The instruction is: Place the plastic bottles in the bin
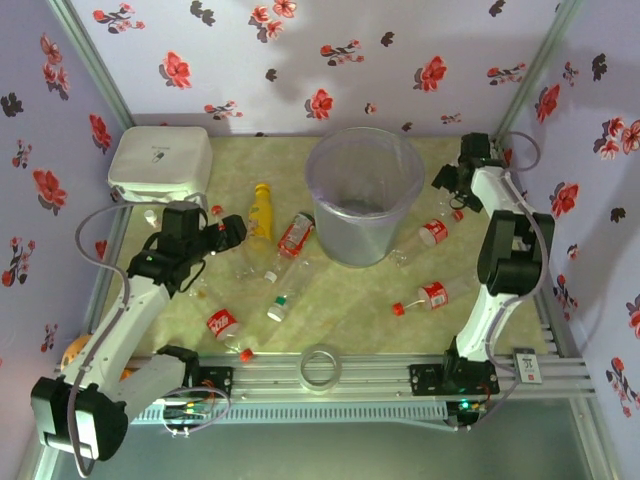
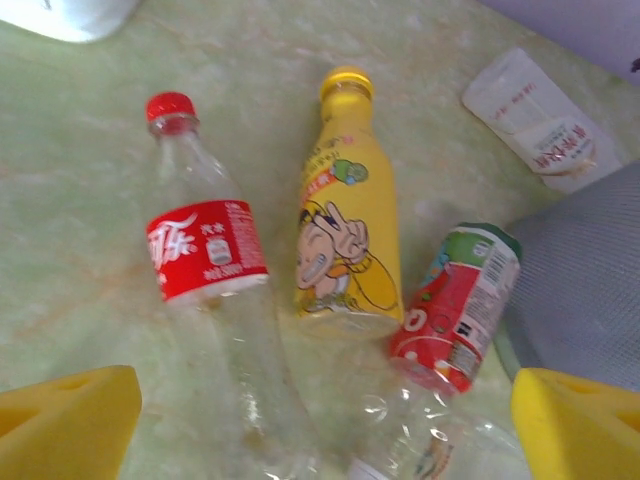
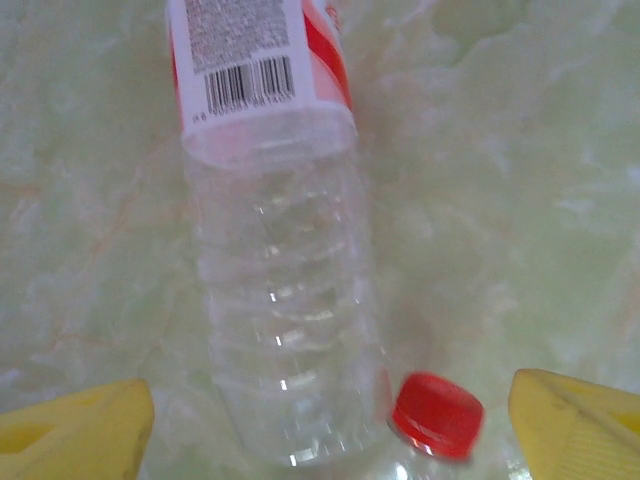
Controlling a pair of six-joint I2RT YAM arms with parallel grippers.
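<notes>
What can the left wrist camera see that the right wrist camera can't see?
Left wrist camera: a yellow bottle with a cartoon face, a clear bottle with a red cap and red label, a bottle with a red and green label, and the grey bin at the right edge.
Right wrist camera: one clear bottle with a barcode up close, and another bottle's red cap beside it.
Both: the green marbled table, and a gripper, left gripper or right gripper, with yellow fingers spread wide, gripping nothing.
</notes>
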